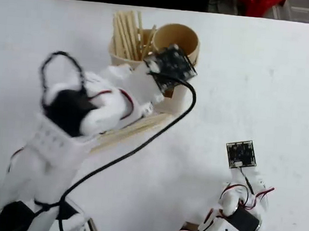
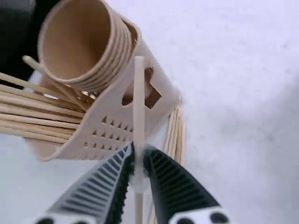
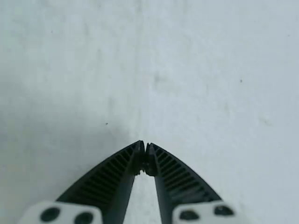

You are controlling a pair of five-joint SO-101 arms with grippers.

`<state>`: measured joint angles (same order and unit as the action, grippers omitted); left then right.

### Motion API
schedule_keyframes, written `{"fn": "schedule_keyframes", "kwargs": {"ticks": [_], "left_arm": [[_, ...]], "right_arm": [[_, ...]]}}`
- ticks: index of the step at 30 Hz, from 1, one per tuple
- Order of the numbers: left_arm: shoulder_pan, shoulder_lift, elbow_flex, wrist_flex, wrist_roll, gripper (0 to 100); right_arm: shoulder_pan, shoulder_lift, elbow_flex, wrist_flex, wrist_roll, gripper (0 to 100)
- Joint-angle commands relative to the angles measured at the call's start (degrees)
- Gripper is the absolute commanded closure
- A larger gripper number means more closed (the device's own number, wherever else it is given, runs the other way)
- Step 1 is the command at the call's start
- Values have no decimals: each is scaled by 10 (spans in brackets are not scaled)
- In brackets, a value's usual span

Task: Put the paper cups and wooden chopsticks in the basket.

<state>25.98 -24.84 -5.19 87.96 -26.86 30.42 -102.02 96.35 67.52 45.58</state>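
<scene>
At basket (image 2: pixel 105 135) edge: L tool (image 2: pixel 138 164) pinching 1 chopstick (image 2: pixel 138 93). Cups (image 2: pixel 77 42) + sticks (image 2: pixel 28 116) inside; loose sticks (image 2: pixel 175 133) on surface (image 2: pixel 233 70) beside. Chopstick prob. light, stiff, thin, apt to pivot; grip mid-length. R tool (image 3: pixel 145 158) pressed together, empty.

The white surface (image 1: pixel 266 76) carries a basket (image 1: pixel 178 102) at far centre. A loose bundle of chopsticks (image 1: pixel 134 129) lies flat on the surface, just beside the basket's near side.
</scene>
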Motion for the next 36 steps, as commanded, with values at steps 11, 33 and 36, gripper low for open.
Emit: {"fn": "schedule_keyframes", "kwargs": {"ticks": [11,33,36], "left_arm": [[-43,10,-102,-415,77,977],[-199,152,-102,-469,390,976],[-196,152,-103,-448,390,976]], "right_arm": [[0,-6,5,-2,4,981],[0,-6,5,-2,4,981],[0,-6,5,-2,4,981]]}}
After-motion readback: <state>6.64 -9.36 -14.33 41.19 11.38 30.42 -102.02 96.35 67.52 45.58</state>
